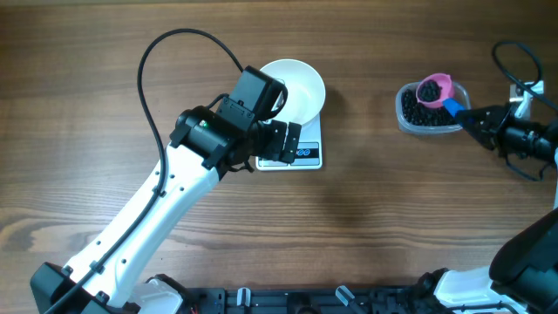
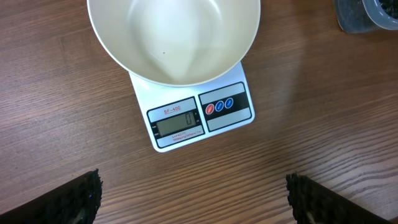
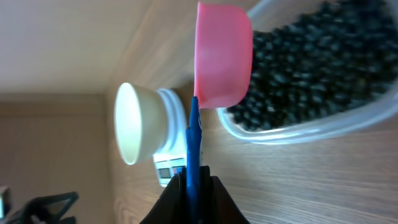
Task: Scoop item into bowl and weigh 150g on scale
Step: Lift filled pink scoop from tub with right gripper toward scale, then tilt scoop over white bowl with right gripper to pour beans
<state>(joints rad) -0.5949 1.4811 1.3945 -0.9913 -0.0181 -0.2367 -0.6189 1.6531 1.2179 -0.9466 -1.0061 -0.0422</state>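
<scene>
The white bowl (image 1: 299,85) stands empty on the white scale (image 1: 305,155), whose display (image 2: 179,127) reads zero. My left gripper (image 1: 281,142) hovers open over the table just in front of the scale, its fingertips (image 2: 84,194) wide apart with nothing between them. At the right, the item, small black pellets (image 1: 413,110), fills a clear tub (image 1: 433,127). My right gripper (image 1: 475,117) is shut on the blue handle (image 3: 193,140) of a pink scoop (image 3: 222,56). The scoop is held over the tub with dark pellets inside it (image 1: 429,89).
The left arm (image 1: 139,227) slants across the lower left of the table, with its black cable (image 1: 166,52) looping above. Robot bases line the front edge (image 1: 305,301). Bare wood lies between the scale and the tub.
</scene>
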